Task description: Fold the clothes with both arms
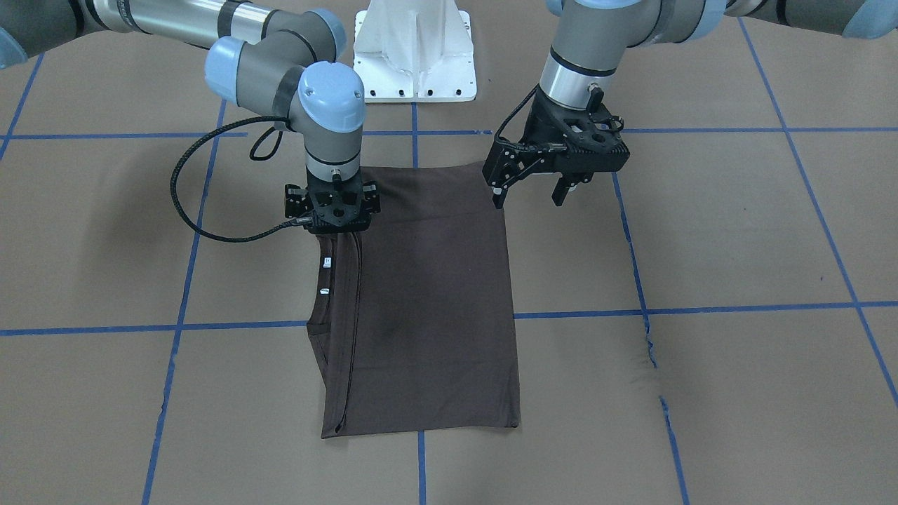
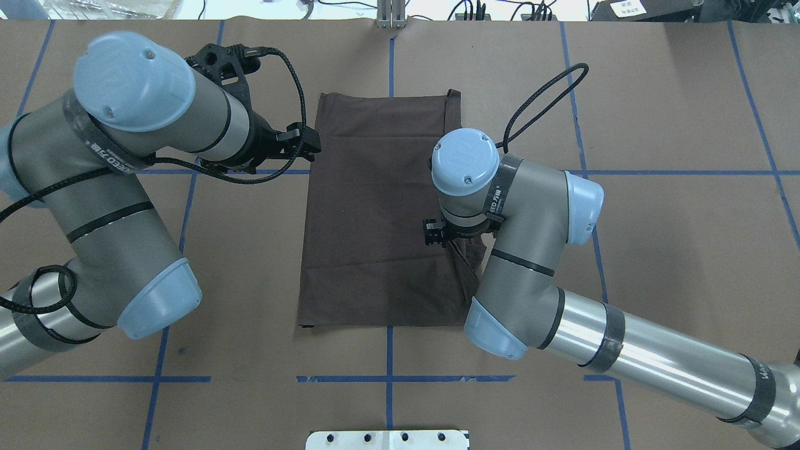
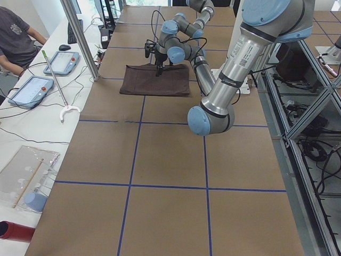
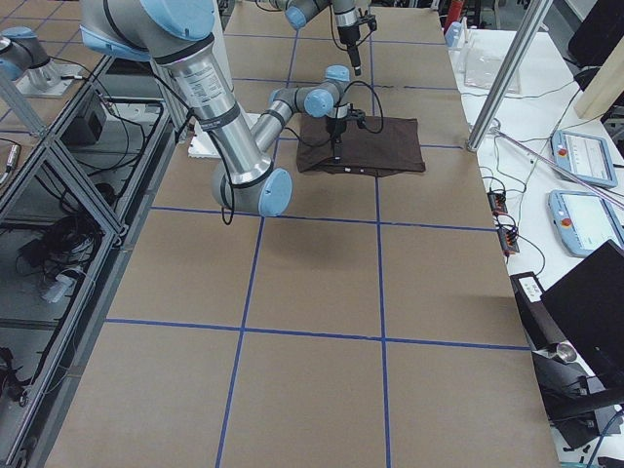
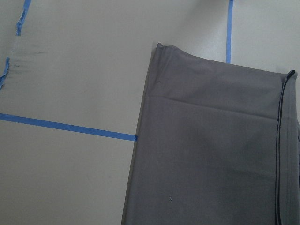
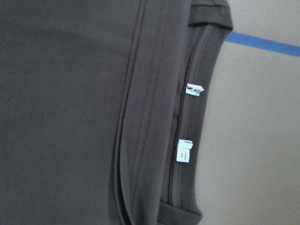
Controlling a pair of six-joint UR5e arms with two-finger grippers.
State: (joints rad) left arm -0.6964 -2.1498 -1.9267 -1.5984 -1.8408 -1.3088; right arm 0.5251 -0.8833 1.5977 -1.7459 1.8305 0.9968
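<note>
The dark brown T-shirt (image 1: 435, 301) lies flat on the table, folded into a long rectangle; it also shows from overhead (image 2: 375, 212). Its collar with white neck tags (image 1: 325, 263) lies along one long edge and fills the right wrist view (image 6: 185, 154). My right gripper (image 1: 333, 223) points straight down onto the shirt at the collar side, near the robot's end. Its fingers are hidden under its body. My left gripper (image 1: 530, 195) is open and empty. It hovers well above the shirt's other near corner, and the left wrist view looks down on that long edge (image 5: 211, 154).
The white pedestal base (image 1: 415, 52) stands at the robot's side of the table. Blue tape lines grid the brown table top, with a torn strip (image 1: 652, 344). A metal pole (image 3: 80, 40) and tablets (image 3: 32, 88) stand past the table's far edge.
</note>
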